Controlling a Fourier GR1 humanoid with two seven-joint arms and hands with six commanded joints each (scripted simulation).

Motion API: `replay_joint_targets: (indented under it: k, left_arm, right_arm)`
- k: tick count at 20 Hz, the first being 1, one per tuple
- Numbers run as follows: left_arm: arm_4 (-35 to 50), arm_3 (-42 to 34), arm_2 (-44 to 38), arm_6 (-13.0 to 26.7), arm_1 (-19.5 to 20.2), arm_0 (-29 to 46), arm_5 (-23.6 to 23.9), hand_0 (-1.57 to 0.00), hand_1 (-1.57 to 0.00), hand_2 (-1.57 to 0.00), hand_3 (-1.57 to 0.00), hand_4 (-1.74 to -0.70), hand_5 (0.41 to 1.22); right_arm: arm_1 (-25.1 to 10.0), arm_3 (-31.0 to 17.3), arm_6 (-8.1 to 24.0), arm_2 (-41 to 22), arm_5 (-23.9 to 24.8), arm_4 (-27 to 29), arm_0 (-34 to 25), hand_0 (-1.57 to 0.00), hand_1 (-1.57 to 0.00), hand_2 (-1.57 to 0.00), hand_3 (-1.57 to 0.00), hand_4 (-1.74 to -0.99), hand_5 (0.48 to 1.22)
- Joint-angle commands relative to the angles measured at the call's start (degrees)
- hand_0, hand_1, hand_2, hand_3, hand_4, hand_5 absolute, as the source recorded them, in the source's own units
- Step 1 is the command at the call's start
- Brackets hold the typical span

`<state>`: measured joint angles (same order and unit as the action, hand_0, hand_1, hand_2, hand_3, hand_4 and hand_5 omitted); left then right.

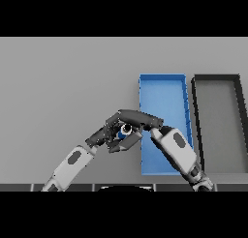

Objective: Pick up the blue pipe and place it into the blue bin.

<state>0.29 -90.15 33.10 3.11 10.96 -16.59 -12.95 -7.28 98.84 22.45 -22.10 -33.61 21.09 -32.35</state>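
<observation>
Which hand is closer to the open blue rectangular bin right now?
Right. The right hand reaches left from over the blue rectangular bin, fingers just past its left wall, curled over the small blue pipe. The left hand sits further left, off the bin.

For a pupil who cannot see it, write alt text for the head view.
Both robot hands meet at the table's centre around a small blue pipe: the right robot hand curls over it and the left robot hand touches it from the other side. Just right lie a rectangular blue bin and a dark grey bin.

Two white and grey arms with dark oval forearm patches end in dark hands.
</observation>
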Motion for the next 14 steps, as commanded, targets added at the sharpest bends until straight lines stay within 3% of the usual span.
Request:
replay_joint_targets:
  k: [1,3,6,7,11,12,14]
  left_arm:
    - [0.9,0.3,-0.6,-1.0,-0.6,0.1,0.1,-1.06,-1.02,-0.97,-0.94,-1.61,1.221]
    - [3.7,0.7,-2.1,-4.0,-1.7,0.2,-0.1,-1.25,-1.22,-1.12,-1.17,-1.66,1.221]
    - [5.2,0.7,-2.6,-6.0,-2.9,1.1,-0.7,-1.4,-1.39,-1.31,-1.36,-1.7,1.221]
    - [5.1,0.7,-2.4,-4.9,-3.0,1.1,-0.5,-1.44,-1.43,-1.35,-1.41,-1.71,1.221]
    - [6.6,-0.7,-2.8,-4.3,-2.4,1.2,-0.8,-1.52,-1.51,-1.39,-1.5,-1.73,1.221]
    - [5.8,-0.7,-2.8,-5.4,-1.7,1.2,-0.8,-1.43,-1.35,-1.22,-1.33,-1.65,1.221]
    - [2.0,-1.0,-1.6,-7.3,0.8,0.9,-1.7,-0.93,-0.87,-0.78,-0.85,-1.41,1.221]
  right_arm:
    - [0.2,0.0,0.9,-0.6,-0.2,1.4,0.4,-1.13,-1.12,-1.14,-0.96,-1.562,0.666]
    - [1.1,-0.7,1.8,-0.8,0.0,3.1,1.4,-1.29,-1.29,-1.3,-1.18,-1.495,0.826]
    - [0.7,-0.9,-3.4,-0.6,-0.7,-0.1,1.1,-1.43,-1.42,-1.43,-1.37,-1.441,1.019]
    - [0.4,-0.6,-5.2,-1.1,-1.1,-2.2,1.5,-1.46,-1.45,-1.46,-1.41,-1.447,1.059]
    - [0.7,0.6,-4.8,-1.5,0.2,-1.7,1.4,-1.52,-1.52,-1.53,-1.51,-1.475,1.155]
    - [0.6,0.9,-5.7,-1.2,0.5,-1.3,2.1,-1.53,-1.53,-1.53,-1.52,-1.48,1.168]
    - [1.3,0.5,-3.6,-1.0,1.0,0.0,2.0,-1.55,-1.55,-1.55,-1.54,-1.487,1.187]
